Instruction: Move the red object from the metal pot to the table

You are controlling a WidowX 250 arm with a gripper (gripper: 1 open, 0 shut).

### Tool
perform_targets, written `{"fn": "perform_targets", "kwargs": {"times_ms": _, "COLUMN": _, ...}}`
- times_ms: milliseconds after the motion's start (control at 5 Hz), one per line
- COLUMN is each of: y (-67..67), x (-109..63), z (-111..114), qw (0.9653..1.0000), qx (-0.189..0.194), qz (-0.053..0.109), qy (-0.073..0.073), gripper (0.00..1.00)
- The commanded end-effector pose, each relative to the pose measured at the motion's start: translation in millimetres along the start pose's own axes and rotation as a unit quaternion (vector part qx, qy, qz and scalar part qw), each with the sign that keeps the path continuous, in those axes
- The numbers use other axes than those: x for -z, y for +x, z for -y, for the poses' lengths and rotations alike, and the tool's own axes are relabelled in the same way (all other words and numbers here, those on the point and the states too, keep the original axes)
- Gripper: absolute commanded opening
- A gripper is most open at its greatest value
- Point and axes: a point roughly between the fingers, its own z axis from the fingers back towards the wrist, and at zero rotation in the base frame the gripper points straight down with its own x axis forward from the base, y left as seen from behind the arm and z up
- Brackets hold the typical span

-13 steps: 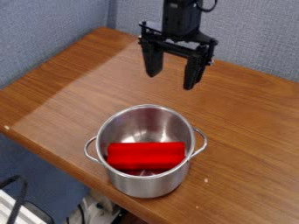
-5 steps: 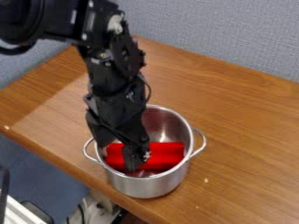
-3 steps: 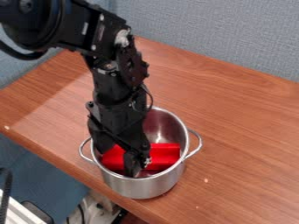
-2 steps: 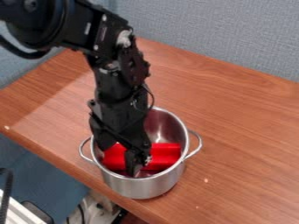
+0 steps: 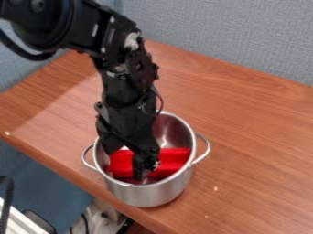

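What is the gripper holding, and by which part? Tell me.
Nothing is held: the gripper is open, reaching down over the red block, which lies in the metal pot.

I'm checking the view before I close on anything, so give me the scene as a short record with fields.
Red block: lying inside the metal pot
Metal pot: upright, near the table's edge
Gripper: open, lowered into the pot, over the block
Table: brown wood grain
Pot handles: one on each side
Still to do: block onto table
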Motion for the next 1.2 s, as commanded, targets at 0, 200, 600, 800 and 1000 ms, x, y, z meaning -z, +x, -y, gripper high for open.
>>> {"fn": "perform_targets", "kwargs": {"times_ms": 0, "y": 2.2, "x": 3.6, "z": -2, "qw": 1.0, "qx": -0.007, "qz": -0.001, "qy": 0.0, "gripper": 1.0}}
{"fn": "perform_targets", "kwargs": {"times_ms": 200, "y": 5.0, "x": 6.7, "z": -3, "qw": 1.0, "qx": -0.007, "qz": -0.001, "qy": 0.0, "gripper": 1.0}}
{"fn": "perform_targets", "kwargs": {"times_ms": 600, "y": 8.1, "x": 8.7, "z": -2, "qw": 1.0, "qx": -0.009, "qz": -0.002, "qy": -0.003, "gripper": 0.0}}
{"fn": "perform_targets", "kwargs": {"times_ms": 800, "y": 8.2, "x": 1.7, "z": -3, "qw": 0.9999, "qx": -0.013, "qz": 0.002, "qy": -0.006, "gripper": 0.0}}
{"fn": "perform_targets", "kwargs": {"times_ms": 1000, "y": 8.0, "x": -5.8, "z": -1, "qw": 0.9998, "qx": -0.013, "qz": 0.007, "qy": -0.013, "gripper": 0.0}}
